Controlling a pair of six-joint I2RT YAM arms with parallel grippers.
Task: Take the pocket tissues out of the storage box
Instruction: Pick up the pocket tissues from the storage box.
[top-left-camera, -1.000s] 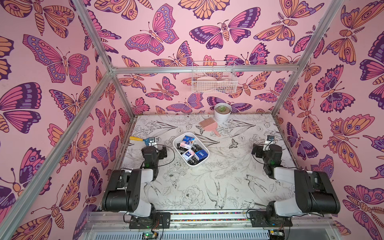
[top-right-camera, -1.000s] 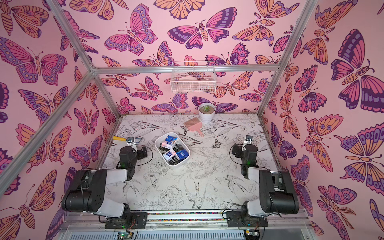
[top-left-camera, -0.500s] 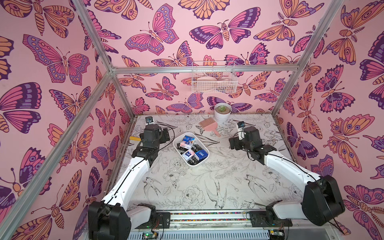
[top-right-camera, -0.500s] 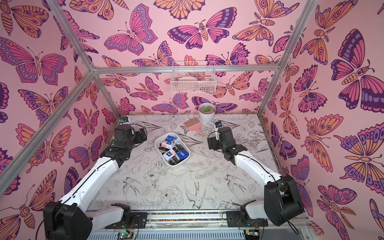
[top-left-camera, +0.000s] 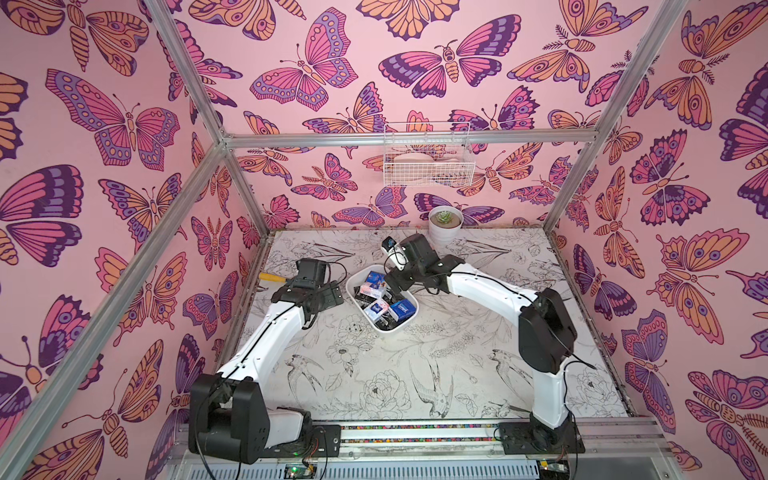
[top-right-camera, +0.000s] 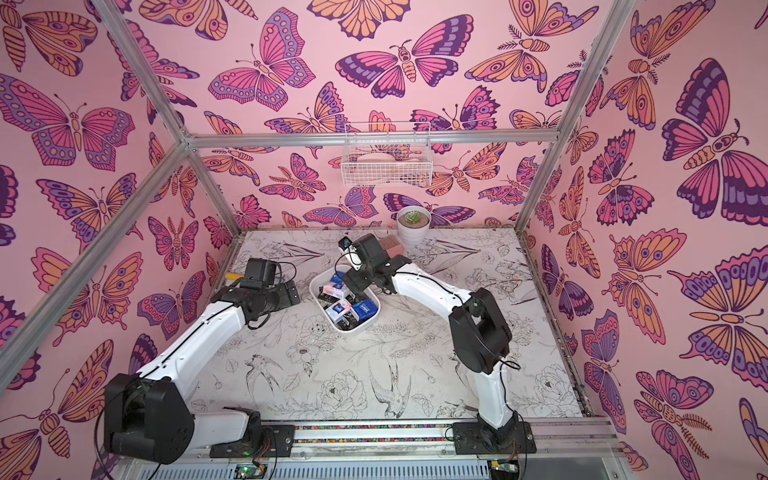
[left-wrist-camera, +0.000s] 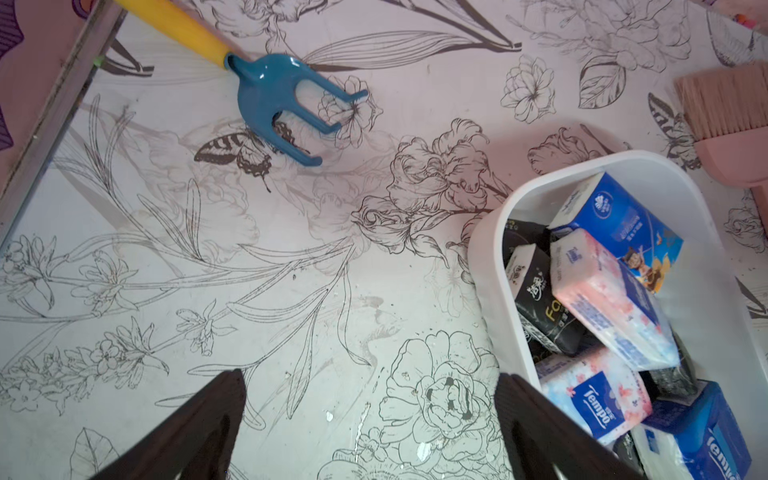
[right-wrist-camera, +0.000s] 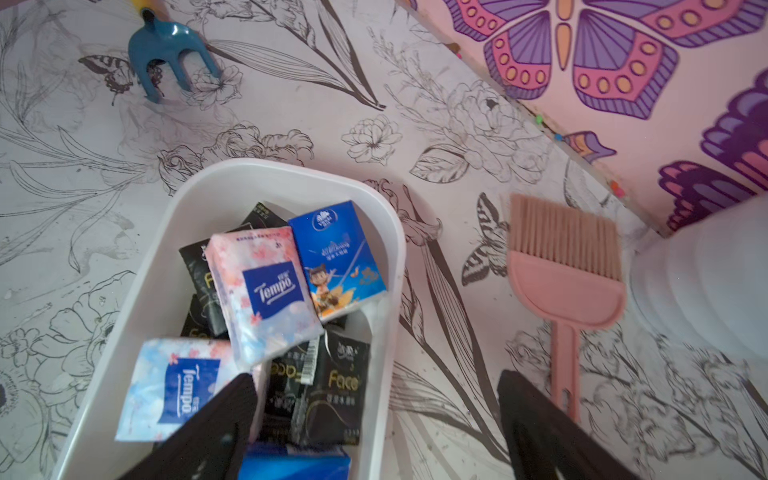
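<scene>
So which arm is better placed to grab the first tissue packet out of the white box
Right, probably. The right gripper is open with one finger already over the pocket tissues in the storage box. The left gripper, also open, sits over bare table beside the box.

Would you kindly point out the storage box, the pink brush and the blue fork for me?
storage box (right-wrist-camera: 232, 176): right wrist view, on its bare white rim.
pink brush (right-wrist-camera: 567, 291): right wrist view, on the flat head below the bristles.
blue fork (left-wrist-camera: 266, 89): left wrist view, on the head above the prongs.
</scene>
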